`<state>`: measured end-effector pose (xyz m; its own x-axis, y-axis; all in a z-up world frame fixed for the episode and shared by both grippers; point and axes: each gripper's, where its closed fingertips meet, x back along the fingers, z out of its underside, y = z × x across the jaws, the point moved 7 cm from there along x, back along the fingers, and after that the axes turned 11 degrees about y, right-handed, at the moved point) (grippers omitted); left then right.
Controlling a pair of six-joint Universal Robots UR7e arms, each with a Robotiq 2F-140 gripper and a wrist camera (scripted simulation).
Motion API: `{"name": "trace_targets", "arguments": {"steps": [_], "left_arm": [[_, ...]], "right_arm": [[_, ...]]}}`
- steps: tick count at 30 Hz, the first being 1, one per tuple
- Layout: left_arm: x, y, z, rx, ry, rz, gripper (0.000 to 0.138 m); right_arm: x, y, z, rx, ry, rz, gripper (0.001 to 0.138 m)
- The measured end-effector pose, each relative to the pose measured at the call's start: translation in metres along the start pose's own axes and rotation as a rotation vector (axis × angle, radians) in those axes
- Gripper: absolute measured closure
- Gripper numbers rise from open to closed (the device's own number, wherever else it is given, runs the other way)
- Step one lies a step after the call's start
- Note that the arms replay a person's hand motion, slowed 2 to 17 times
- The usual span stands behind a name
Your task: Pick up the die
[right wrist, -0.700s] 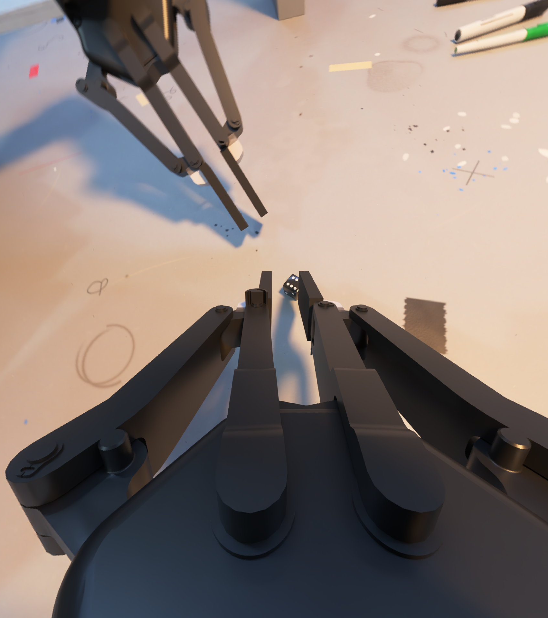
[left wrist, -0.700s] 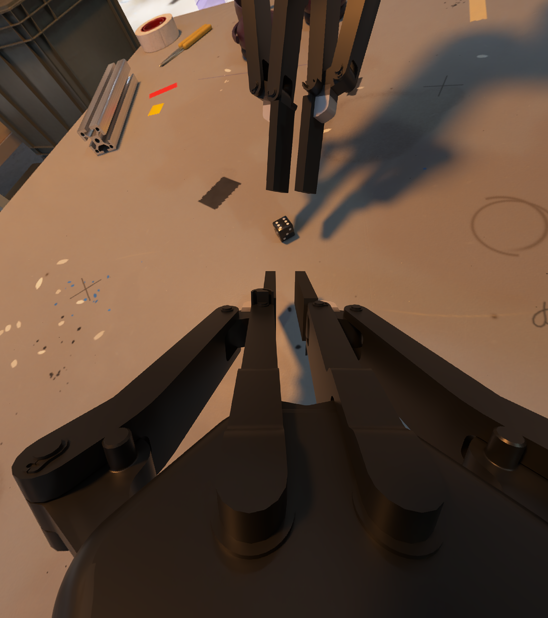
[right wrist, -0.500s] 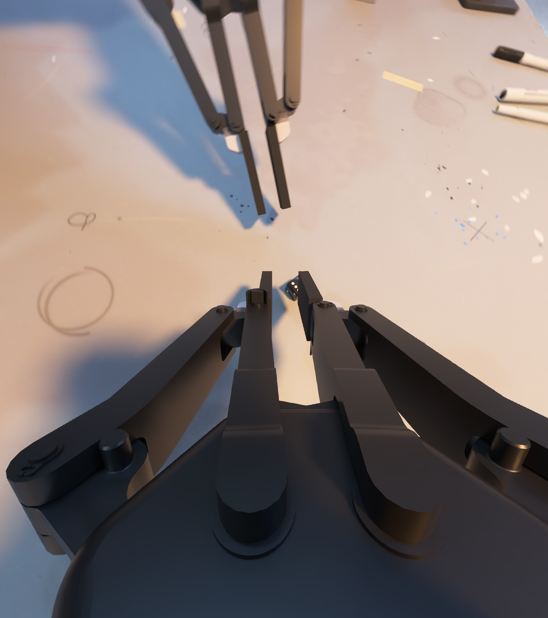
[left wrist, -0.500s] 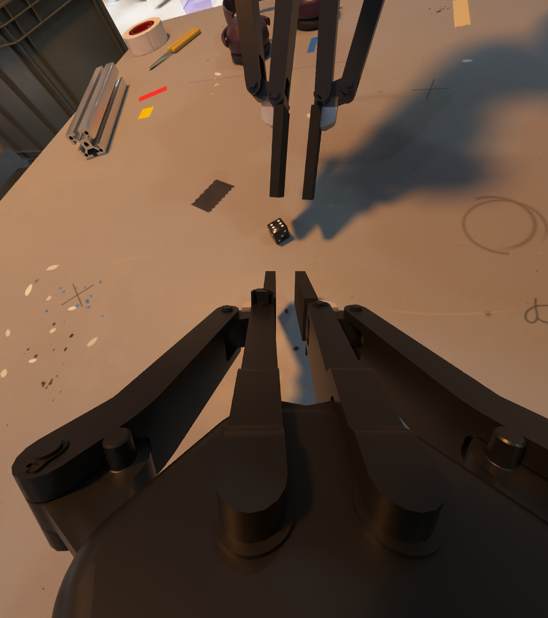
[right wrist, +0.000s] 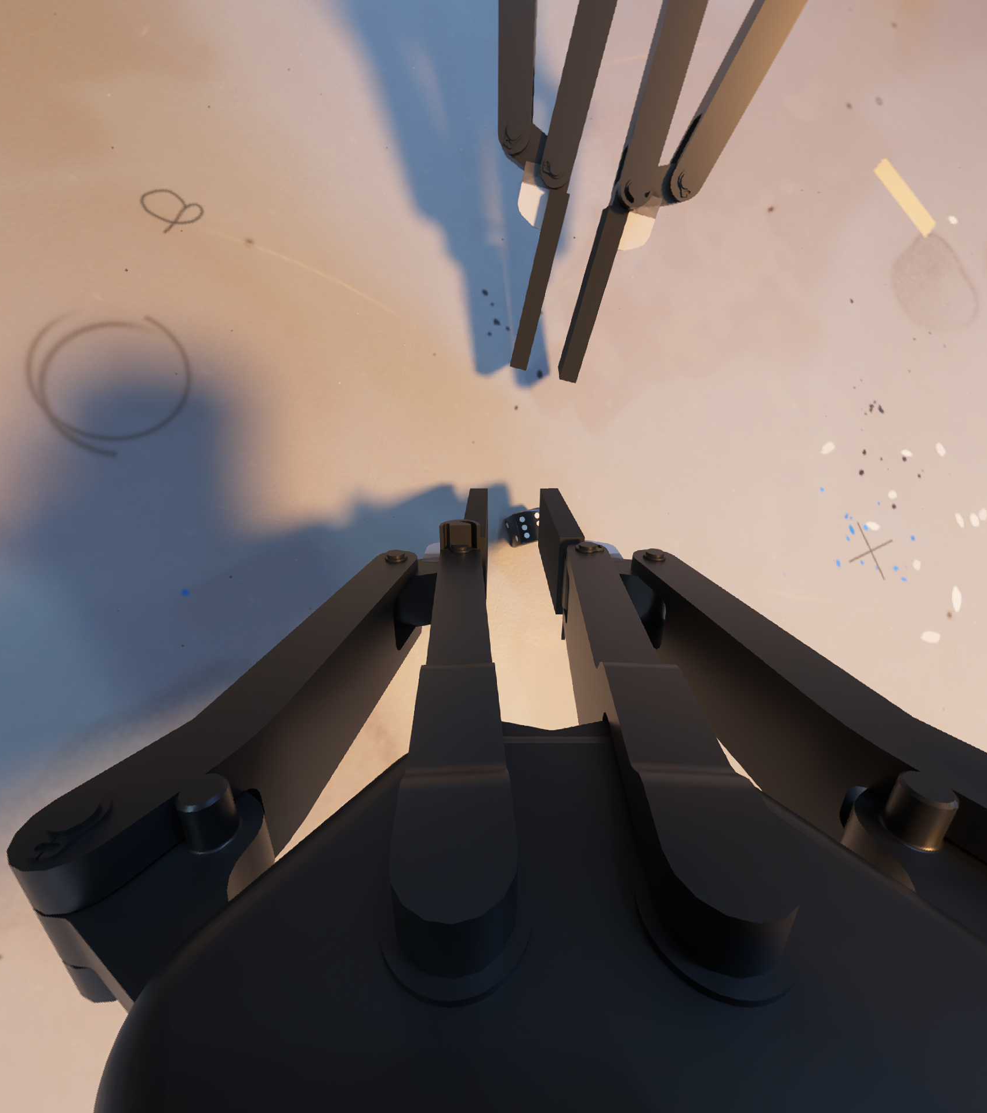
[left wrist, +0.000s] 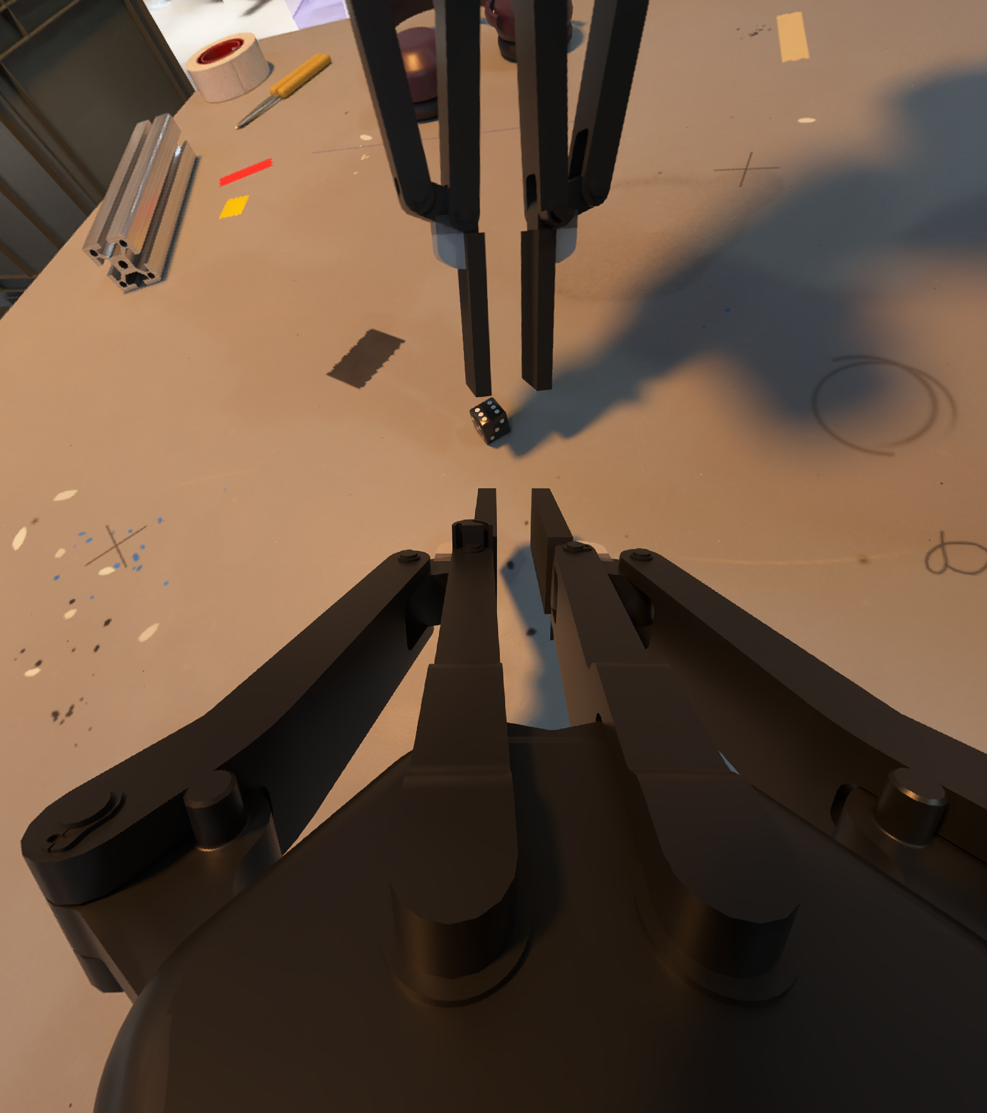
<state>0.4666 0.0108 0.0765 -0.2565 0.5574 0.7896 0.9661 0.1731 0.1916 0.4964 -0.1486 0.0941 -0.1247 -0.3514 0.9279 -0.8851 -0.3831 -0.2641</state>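
Die (left wrist: 489, 420) on worktop (left wrist: 660, 482), free, below right tool (left wrist: 508, 388): fingers narrowly parted, empty. Left tool (left wrist: 512, 495) likewise, idle. Centre your gap over die, lower, then pinch flat faces.

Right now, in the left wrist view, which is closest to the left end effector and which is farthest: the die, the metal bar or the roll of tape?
From the left end effector:
1. Die, just ahead of its fingertips.
2. Metal bar, far ahead on the left.
3. Roll of tape, farthest, beyond the bar near the table's far edge.
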Motion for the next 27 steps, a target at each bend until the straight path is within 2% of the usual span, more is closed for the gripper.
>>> {"name": "trace_targets", "arguments": {"steps": [15,27], "left_arm": [[-0.001,0.001,0.0,-0.015,0.024,0.011,0.123],[-0.002,0.001,0.0,-0.018,0.027,0.019,0.123]], "right_arm": [[-0.009,-0.019,-0.007,0.185,0.098,-0.129,0.115],[-0.017,-0.023,-0.012,0.266,0.158,-0.19,0.116]]}}
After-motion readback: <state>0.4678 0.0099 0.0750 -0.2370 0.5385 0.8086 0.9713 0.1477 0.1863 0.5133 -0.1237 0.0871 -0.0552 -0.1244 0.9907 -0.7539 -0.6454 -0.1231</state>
